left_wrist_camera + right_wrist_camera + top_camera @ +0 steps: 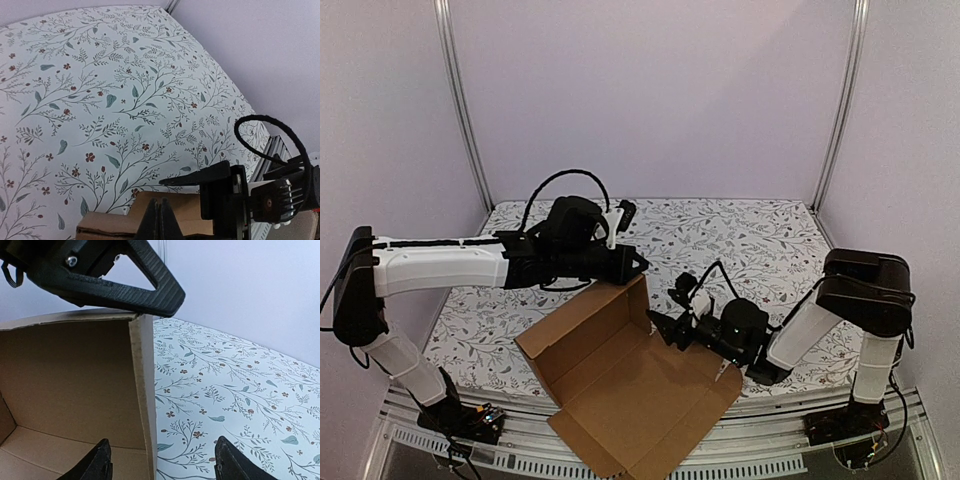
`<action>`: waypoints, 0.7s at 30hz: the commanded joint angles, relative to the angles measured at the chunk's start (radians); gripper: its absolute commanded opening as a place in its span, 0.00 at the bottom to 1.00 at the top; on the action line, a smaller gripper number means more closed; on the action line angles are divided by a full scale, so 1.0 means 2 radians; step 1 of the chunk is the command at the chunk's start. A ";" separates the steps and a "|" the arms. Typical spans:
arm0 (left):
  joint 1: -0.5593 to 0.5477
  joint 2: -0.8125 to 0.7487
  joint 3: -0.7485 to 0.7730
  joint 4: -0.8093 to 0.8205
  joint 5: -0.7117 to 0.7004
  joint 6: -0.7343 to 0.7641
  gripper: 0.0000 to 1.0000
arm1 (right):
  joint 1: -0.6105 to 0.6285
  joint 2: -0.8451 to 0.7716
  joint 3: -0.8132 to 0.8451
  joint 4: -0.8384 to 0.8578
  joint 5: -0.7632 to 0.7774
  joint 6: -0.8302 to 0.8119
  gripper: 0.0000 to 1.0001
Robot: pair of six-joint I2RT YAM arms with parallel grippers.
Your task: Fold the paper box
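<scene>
The paper box [620, 390] is brown cardboard, partly folded, with raised walls and an open top, at the table's near middle. My left gripper [638, 263] is shut, and its tips rest at the top edge of the box's far right corner. In the left wrist view its fingers [161, 215] are pressed together over the cardboard [110, 220]. My right gripper [660, 328] is open at the box's right wall. In the right wrist view it [162, 462] straddles the wall's upright edge [144, 405], one finger inside the box and one outside. The left gripper's finger [150, 285] shows above.
A floral tablecloth [750, 240] covers the table. The box's near flap [650, 450] hangs over the metal front rail [500, 455]. Two upright frame posts [465, 110] stand at the back corners, against pale walls. The right arm's cable loop [280, 135] shows in the left wrist view.
</scene>
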 commanded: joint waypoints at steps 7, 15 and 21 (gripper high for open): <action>-0.022 0.019 0.013 -0.059 -0.015 0.004 0.00 | -0.001 -0.183 -0.077 -0.157 -0.045 0.057 0.75; -0.055 0.035 0.020 -0.074 -0.059 -0.001 0.00 | 0.000 -0.306 -0.063 -0.400 -0.028 0.090 0.89; -0.071 0.036 0.010 -0.083 -0.098 -0.003 0.00 | 0.001 -0.369 -0.063 -0.469 -0.004 0.096 0.98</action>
